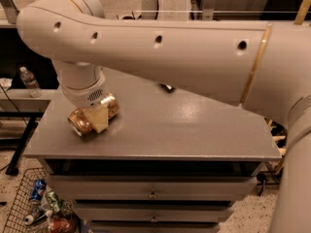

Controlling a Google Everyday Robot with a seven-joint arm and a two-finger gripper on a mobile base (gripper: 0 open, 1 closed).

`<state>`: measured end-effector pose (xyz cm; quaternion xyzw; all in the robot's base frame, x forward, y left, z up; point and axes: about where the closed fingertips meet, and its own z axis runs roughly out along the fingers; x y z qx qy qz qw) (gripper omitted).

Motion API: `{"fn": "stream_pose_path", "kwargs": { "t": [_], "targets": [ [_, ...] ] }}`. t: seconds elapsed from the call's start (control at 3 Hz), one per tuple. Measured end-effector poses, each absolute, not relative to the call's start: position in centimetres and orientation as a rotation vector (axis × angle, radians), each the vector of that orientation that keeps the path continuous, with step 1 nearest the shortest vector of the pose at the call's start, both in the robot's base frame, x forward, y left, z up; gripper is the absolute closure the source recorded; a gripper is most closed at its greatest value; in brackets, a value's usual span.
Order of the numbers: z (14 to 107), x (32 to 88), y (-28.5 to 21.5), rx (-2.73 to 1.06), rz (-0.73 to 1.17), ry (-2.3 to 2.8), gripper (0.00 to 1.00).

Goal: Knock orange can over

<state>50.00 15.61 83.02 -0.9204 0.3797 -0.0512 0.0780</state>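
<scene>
The orange can (81, 120) lies on its side on the grey cabinet top (194, 130), near the left front corner, its end facing front left. My gripper (97, 116) hangs straight down from the big white arm (160, 52) and sits over the can. A pale finger (98, 119) lies across the can's middle, touching it. The wrist hides the upper part of the gripper.
A dark object (167, 88) shows just under the arm at the back of the cabinet top. A water bottle (30, 81) stands on a shelf to the left. A wire basket (34, 208) with cans sits on the floor at lower left. Drawers (153, 194) run below the top.
</scene>
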Motion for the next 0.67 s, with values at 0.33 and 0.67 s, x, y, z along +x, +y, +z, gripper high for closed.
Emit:
{"fn": "stream_pose_path", "kwargs": {
  "t": [0.33, 0.67],
  "targets": [
    [83.04, 49.97, 15.54, -2.756, -0.155, 1.137, 0.35],
    [83.07, 49.94, 15.47, -2.755, -0.157, 1.138, 0.12]
  ]
}}
